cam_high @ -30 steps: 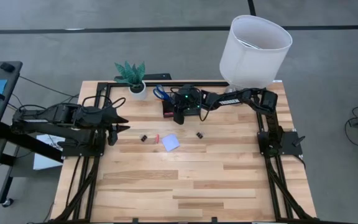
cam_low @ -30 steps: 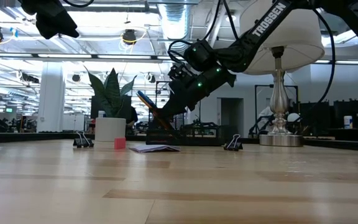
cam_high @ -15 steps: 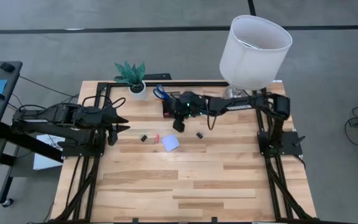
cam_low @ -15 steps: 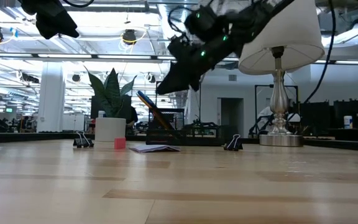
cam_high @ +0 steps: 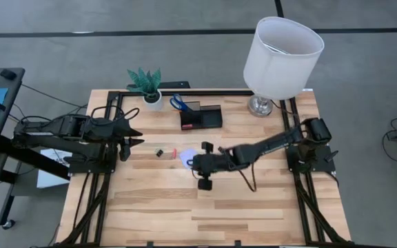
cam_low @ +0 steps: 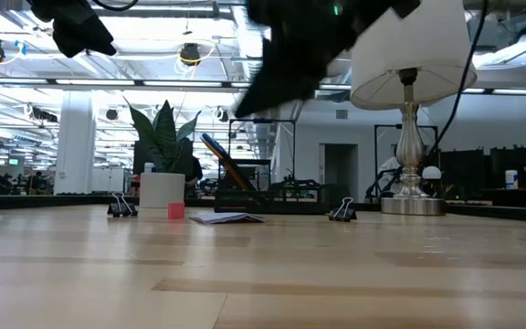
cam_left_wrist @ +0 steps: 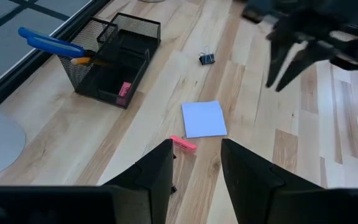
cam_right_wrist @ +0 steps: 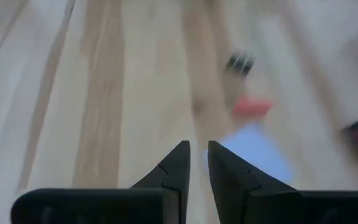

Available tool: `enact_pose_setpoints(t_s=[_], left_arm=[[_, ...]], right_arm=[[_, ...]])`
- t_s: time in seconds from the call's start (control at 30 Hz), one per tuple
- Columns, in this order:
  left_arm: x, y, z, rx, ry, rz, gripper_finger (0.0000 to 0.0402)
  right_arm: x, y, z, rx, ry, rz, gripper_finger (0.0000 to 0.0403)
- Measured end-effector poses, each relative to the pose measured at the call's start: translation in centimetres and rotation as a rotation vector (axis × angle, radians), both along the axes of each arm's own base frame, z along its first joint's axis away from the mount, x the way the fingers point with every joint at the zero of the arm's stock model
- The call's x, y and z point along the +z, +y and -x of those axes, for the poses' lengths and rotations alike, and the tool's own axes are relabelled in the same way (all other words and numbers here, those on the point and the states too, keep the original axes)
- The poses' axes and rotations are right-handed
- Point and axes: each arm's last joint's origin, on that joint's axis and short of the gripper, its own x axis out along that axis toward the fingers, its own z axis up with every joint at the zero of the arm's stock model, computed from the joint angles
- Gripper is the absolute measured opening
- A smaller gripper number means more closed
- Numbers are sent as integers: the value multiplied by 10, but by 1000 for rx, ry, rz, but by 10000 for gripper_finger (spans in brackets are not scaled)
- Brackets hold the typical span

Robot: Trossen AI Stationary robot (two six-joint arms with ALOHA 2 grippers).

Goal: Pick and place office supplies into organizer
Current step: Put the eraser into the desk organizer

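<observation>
Already the organizer [cam_high: 201, 117] at the surface's [cam_high: 185, 207] far edge holds the blue-handled scissors [cam_high: 178, 103] — while note pad [cam_left_wrist: 204, 119], small red bit [cam_left_wrist: 183, 143] and binder clips [cam_left_wrist: 207, 58] lie loose mid-surface. Right tool [cam_right_wrist: 193, 163] hangs nearly pressed together, empty, by the pad; left tool [cam_left_wrist: 194, 165] waits part-spread, empty.

Right arm stretched low across table, right gripper [cam_right_wrist: 194, 163] nearly closed, empty; left gripper [cam_left_wrist: 195, 163] parted, idle

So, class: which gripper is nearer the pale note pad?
The right gripper is nearer, hovering at the note pad. The left gripper waits well off near the table's left edge.
</observation>
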Motion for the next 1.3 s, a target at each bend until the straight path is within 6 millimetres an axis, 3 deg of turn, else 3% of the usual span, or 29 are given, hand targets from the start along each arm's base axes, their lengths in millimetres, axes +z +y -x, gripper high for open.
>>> enact_pose_setpoints(t_s=[0.23,0.37,0.53,0.87,1.17,1.3], left_arm=[[0,0,0,0,0,0,126],[0,0,0,-2,0,-3,126],[0,0,0,-100,30,-142,126],[0,0,0,-149,45,-213,126],[0,0,0,-106,29,-157,126],[1,0,0,-99,26,-166,126]], right_arm=[[27,34,-8,16,-325,200,52],[38,36,-11,14,-439,187,52],[47,33,-14,-45,-531,162,52],[49,28,-15,-124,-556,138,49],[49,28,-15,-123,-550,148,4],[49,28,-15,-122,-550,148,7]])
